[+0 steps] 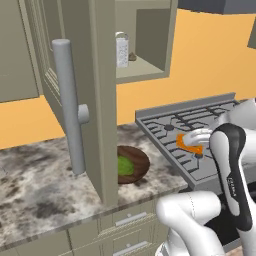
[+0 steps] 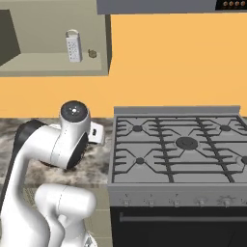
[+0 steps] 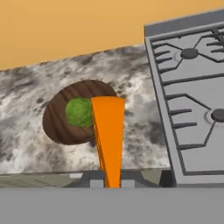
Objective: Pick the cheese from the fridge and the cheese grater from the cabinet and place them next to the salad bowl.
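Cheese (image 3: 109,131): one wedge; salad bowl (image 3: 65,116): one.

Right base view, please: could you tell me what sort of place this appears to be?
A rendered home kitchen, it seems: a gas stove with burner grates, a marbled counter, and an open wall cabinet holding a cheese grater.

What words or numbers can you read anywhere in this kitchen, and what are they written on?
No text can be read for sure.
White marks on the robot arm's dark link: too small and blurred to read.
Orange dots on the dark panel above the stove: lights or symbols, no readable characters.
Cheese grater, cheese, salad bowl, stove knobs: no labels to be seen.
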